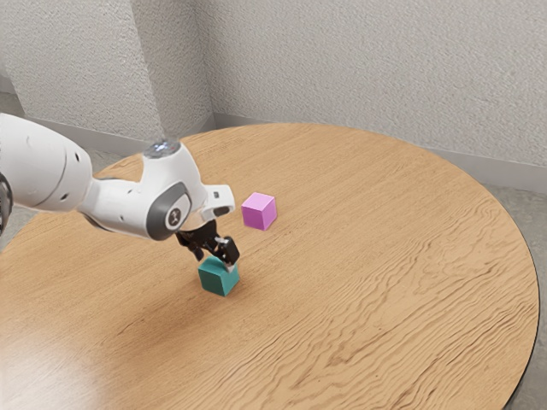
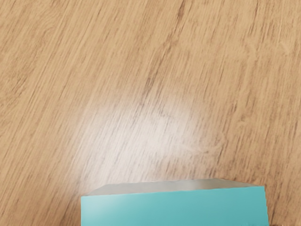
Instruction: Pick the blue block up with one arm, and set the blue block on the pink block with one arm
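End effector (image 1: pixel 217 256) stands low over the surface (image 1: pixel 385 282), directly on top of the blue block (image 1: pixel 219 278). Whether it is closed on the block or open around it cannot be told. Block appears to rest on the surface; lift not confirmed. Pink block (image 1: pixel 259 211) lies near, up and toward the exterior view's right of the end effector. Judgement: the carry runs that way, short, after a lift clearing pink's top

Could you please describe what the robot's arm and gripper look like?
The arm is glossy white with rounded, bulbous links. One joint carries a round grey cap with a small light mark, another a silvery disc. A white hand block ends in the black gripper.
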`<state>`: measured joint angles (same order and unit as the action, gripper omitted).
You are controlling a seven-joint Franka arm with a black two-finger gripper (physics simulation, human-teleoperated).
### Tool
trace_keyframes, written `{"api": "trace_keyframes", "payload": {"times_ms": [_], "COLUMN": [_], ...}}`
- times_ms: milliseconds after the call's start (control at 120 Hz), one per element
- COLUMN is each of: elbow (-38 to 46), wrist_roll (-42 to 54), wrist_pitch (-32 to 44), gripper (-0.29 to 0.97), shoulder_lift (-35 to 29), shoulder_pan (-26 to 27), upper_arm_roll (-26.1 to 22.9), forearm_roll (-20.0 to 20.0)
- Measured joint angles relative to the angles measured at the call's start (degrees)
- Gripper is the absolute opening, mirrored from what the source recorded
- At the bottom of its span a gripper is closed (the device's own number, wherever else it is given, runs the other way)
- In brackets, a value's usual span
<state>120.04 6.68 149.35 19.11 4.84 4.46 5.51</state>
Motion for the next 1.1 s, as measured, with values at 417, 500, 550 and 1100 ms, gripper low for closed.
{"api": "trace_keyframes", "payload": {"times_ms": [417, 500, 550, 1100], "elbow": [-2.41, -2.42, -2.42, -38.07], "wrist_roll": [2.35, 2.67, 2.8, 2.46], "wrist_pitch": [-0.2, -0.34, -0.6, -28.22], "gripper": [0.52, 0.44, 0.42, 0.37], "shoulder_lift": [3.23, 3.25, 3.25, 13.75], "shoulder_pan": [-0.51, -0.57, -0.71, -4.06], "upper_arm_roll": [-0.49, -0.5, -0.5, 0.2], "forearm_roll": [2.34, 2.84, 2.96, 2.21]}}
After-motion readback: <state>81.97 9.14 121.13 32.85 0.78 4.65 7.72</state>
